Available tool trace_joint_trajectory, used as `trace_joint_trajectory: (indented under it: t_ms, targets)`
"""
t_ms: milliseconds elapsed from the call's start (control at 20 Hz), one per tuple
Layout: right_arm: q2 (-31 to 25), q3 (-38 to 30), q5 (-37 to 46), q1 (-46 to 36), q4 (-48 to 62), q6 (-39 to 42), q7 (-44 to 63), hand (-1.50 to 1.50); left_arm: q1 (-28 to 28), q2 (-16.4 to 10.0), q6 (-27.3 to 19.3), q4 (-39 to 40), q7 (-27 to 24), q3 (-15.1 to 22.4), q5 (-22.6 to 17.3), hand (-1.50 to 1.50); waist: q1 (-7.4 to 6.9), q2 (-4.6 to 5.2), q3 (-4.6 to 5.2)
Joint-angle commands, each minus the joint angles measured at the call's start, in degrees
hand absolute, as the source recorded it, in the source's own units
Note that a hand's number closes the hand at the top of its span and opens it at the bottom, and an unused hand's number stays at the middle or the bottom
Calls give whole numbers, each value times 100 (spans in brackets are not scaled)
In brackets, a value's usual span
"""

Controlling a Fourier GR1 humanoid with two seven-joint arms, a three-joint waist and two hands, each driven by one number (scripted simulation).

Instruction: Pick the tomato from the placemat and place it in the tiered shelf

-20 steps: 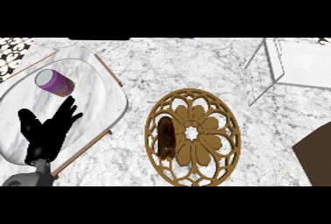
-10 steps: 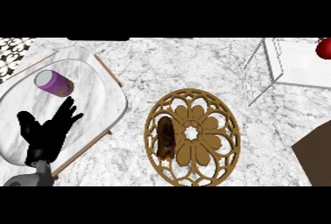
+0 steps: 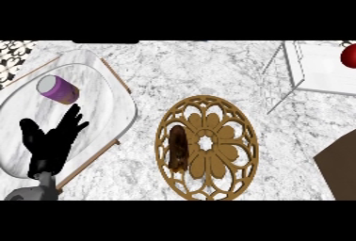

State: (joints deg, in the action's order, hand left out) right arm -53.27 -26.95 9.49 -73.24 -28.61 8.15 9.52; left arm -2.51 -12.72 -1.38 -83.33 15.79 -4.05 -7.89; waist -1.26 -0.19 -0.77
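Locating the tomato (image 3: 349, 56) comes first: it shows as a red, rounded shape cut by the view's right edge, over the white tiered shelf (image 3: 316, 66) at the upper right. It is not on the placemat (image 3: 230, 164). Whether it rests on the shelf or is held above it cannot be told.

The left hand (image 3: 52, 141) stands at the lower left, fingers straight and spread, holding nothing. It is at rest over the marble tray (image 3: 104, 99). The tomato lies up and far to the right of this hand, with the whole placemat between them. The right hand does not appear, so its state is unknown (it would be the nearer hand, given the shelf's side).

The tomato is round, so no long axis governs the approach.

Containers and contents:
- Tray: one purple cup (image 3: 58, 89), standing upright near the far end.
- Placemat: one brown oblong item (image 3: 178, 147) on its left part, long axis running near to far.
- Shelf: only the tomato shows at it.
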Motion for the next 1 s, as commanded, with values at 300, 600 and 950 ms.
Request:
trace_joint_trajectory:
  t_ms: [300,600,950]
  targets:
    - [-974,-588,-55,250,421,-996,-3,-150,174,252,28,286,85,183,75,0,66,71,72]
    - [-1836,-1098,-389,351,1038,-603,97,-150,-47,226,142,365,190,94,-64,0,66,112,61]
    - [-2447,-1386,-659,816,1438,413,-269,-150,-47,91,171,283,236,-11,-25,0,11,115,55]
